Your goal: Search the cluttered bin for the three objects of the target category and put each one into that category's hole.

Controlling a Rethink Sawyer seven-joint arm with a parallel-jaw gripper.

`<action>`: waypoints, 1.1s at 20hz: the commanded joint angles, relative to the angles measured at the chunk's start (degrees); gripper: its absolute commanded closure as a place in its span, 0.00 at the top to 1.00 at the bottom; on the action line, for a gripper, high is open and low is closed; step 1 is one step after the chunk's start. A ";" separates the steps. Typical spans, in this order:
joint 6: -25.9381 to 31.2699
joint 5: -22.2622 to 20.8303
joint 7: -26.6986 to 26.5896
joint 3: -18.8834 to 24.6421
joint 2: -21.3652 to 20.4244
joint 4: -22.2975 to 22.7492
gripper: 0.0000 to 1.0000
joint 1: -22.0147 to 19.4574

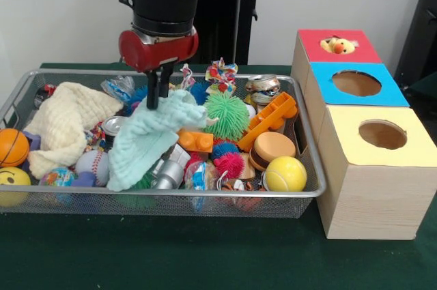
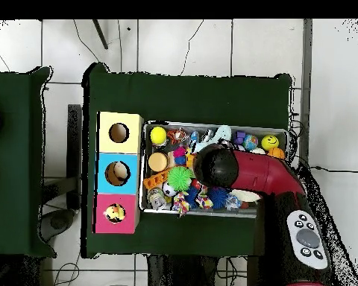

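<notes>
The wire mesh bin [image 1: 136,193] is full of toys. My gripper [image 1: 159,96] hangs over its middle left, shut on a mint-green cloth [image 1: 147,141] that drapes down from the fingers onto the pile. In the overhead view the arm [image 2: 242,173] hides the gripper. The yellow duck [image 1: 339,45] sits in the hole of the red-topped box [image 1: 311,43], head showing; it also shows in the overhead view [image 2: 114,214]. A small orange and black striped bit [image 1: 234,184] at the bin's front may be the tiger. The tan-brown plush is hidden.
The blue-topped box [image 1: 321,75] and the yellow-topped box [image 1: 348,140] stand right of the bin. In the bin lie a cream cloth [image 1: 65,123], a green spiky ball [image 1: 227,116], a yellow ball [image 1: 285,174], a basketball [image 1: 12,147] and an orange toy [image 1: 273,116].
</notes>
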 commanded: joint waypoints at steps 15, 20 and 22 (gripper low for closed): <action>1.48 -8.15 -1.17 4.54 3.25 0.97 0.00 -8.45; 1.88 -8.59 -1.33 6.02 3.77 2.01 0.00 -10.39; 1.73 -9.18 -1.61 6.57 4.14 2.15 0.00 -10.71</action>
